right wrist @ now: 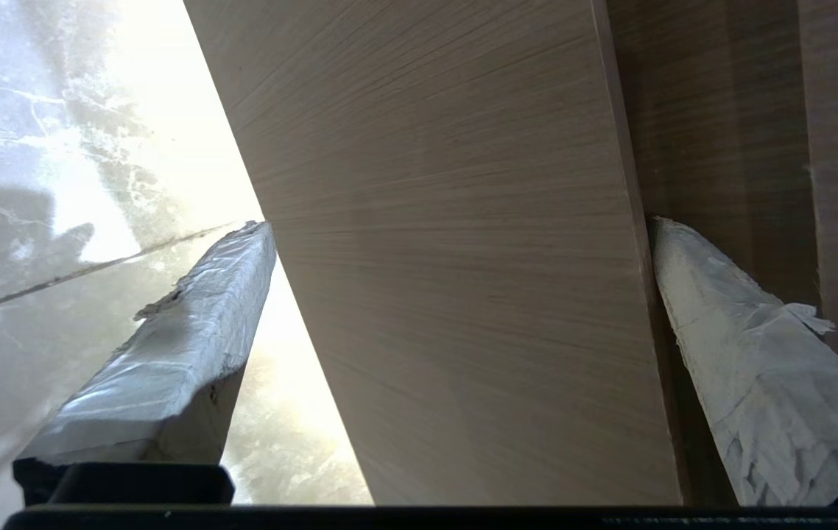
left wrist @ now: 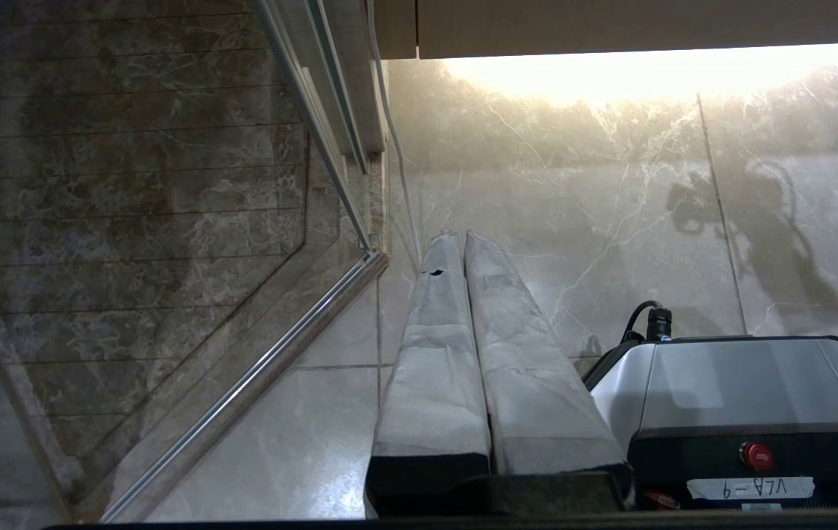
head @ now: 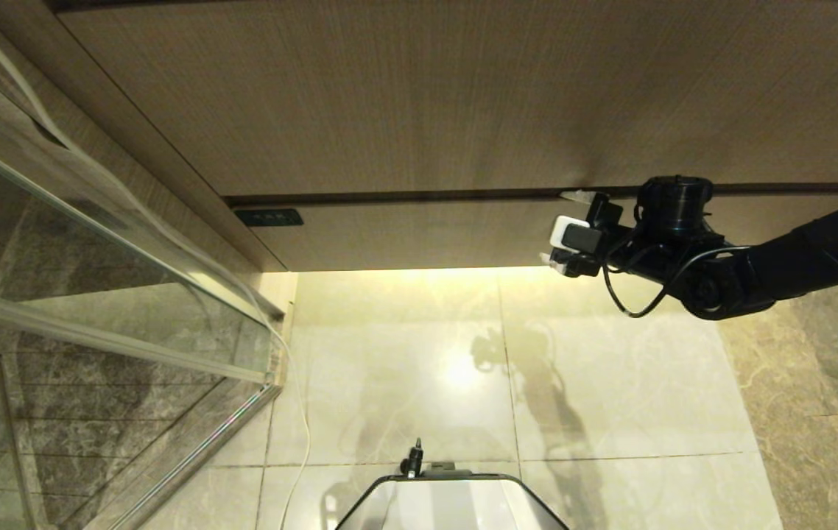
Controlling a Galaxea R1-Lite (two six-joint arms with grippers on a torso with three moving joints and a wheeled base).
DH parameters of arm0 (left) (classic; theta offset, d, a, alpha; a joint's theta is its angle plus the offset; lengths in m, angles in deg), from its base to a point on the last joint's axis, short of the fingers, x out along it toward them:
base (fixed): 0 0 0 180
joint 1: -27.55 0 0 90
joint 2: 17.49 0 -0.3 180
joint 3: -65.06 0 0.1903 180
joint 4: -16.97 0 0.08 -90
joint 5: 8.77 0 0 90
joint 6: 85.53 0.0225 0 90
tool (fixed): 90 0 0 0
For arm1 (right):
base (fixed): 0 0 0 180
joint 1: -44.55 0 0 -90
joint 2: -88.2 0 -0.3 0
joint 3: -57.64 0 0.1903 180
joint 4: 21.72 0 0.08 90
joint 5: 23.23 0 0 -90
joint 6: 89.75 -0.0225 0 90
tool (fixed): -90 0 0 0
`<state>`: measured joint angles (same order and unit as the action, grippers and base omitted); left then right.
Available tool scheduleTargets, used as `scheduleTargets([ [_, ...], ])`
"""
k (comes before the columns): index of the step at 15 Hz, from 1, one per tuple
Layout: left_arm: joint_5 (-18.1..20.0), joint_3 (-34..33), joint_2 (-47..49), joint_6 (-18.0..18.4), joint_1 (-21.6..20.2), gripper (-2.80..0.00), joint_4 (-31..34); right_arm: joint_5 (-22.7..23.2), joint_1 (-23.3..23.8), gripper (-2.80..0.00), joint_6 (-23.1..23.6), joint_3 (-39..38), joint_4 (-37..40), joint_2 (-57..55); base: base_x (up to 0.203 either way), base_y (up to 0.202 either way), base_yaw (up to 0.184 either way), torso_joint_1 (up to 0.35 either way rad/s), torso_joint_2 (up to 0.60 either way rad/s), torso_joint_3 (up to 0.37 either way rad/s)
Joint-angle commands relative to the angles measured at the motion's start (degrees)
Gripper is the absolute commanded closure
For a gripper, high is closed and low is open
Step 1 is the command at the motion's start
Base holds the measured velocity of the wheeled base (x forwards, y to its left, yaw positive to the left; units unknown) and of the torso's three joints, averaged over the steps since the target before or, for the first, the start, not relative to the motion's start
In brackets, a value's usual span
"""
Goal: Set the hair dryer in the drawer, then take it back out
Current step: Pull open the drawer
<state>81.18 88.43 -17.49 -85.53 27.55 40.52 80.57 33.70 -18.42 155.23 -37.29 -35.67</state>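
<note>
Right gripper (right wrist: 456, 309) spread, straddling closed drawer (head: 419, 235) front; hair dryer unseen.

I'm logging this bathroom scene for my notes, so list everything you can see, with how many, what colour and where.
drawer: one, light wood grain, shut, low on the cabinet, with a small dark label at its left corner.
upper panel: one, taller wood grain, above the drawer.
floor: pale marble tiles, lit from under the cabinet.
glass screen: one, clear with a metal frame, on the left.
white cord: one, running down beside the glass.
robot base: one, silver and black, near bottom edge.
left end effector: fingers together, white-wrapped, parked over the floor.
right end effector: open, one finger either side of the drawer front, at its right part.
</note>
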Motion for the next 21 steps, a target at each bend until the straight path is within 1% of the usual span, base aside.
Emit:
scheduleTargets([
  [1,-0.04,-0.07,-0.02,0.0,0.02,0.0,-0.01,0.09,0.04,-2.8,0.12,-0.92,0.09,0.29,0.0,0.0,0.0,0.0,0.0,0.0],
  [9,-0.04,0.0,-0.09,0.0,0.0,0.0,-0.01,0.0,0.04,-2.8,-0.5,-3.91,0.26,1.96,0.0,0.0,0.0,0.0,0.0,0.0],
  [14,-0.04,0.0,0.0,0.0,0.0,0.0,-0.01,0.0,0.04,-2.8,-0.49,-5.32,1.94,3.11,0.0,0.0,0.0,0.0,0.0,0.0],
  [16,-0.04,-0.08,0.0,0.0,0.0,0.0,-0.01,0.0,0.21,-2.8,-0.5,-5.55,4.25,3.51,0.0,0.0,0.0,0.0,0.0,0.0],
  [21,-0.04,0.0,0.0,0.0,0.0,0.0,-0.01,-0.35,0.21,-2.8,-1.29,-5.85,4.57,3.63,0.0,0.0,0.0,0.0,0.0,0.0],
])
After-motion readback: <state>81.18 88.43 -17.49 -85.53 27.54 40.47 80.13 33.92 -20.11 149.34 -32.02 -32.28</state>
